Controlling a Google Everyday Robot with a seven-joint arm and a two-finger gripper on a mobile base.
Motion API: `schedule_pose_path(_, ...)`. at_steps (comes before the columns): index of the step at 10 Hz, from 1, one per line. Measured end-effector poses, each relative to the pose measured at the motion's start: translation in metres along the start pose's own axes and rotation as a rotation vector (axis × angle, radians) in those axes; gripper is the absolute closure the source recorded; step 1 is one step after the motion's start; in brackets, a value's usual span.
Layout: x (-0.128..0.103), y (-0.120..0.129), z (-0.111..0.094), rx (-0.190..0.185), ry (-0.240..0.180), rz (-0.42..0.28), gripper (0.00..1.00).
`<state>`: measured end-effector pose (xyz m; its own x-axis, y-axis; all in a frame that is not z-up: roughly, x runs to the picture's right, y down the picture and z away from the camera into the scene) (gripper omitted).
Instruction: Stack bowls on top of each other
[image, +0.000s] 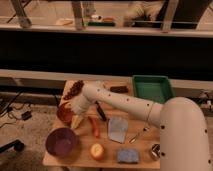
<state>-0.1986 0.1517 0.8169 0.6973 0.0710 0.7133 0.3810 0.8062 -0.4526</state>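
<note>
The purple bowl (61, 141) sits at about 7 o'clock on the bench (111, 148), open side up. It is round, so no side is longer. The red bowl (63, 114) is near it, toward 12 o'clock, also open side up. The two bowls are apart. The hand (75, 111) is at the red bowl's 3 o'clock edge. I cannot tell if it is spread or pressed together. A green tray (152, 87) sits at 2 o'clock.

Larger bowl (61, 142): front-left corner of the table (111, 145).
Smaller bowl (63, 114): left edge, just behind the larger bowl.
Gripper (75, 111): over the smaller bowl's right side.
Tray (152, 88): back-right corner.
Metal cup (155, 151): front-right corner.
Round fruit (97, 151): front edge.
</note>
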Motion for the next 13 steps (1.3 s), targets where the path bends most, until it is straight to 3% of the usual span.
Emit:
schedule_pose_path(2,0.011,0.004,-0.004,0.004,0.016,0.022,0.2)
schedule_pose_path(5,0.008,0.003,-0.011,0.014,0.02,0.02,0.2)
schedule_pose_path(11,0.002,0.004,-0.006,0.026,-0.025,-0.006,0.2)
schedule_pose_path(13,0.0,0.006,-0.002,0.015,-0.037,-0.02,0.3)
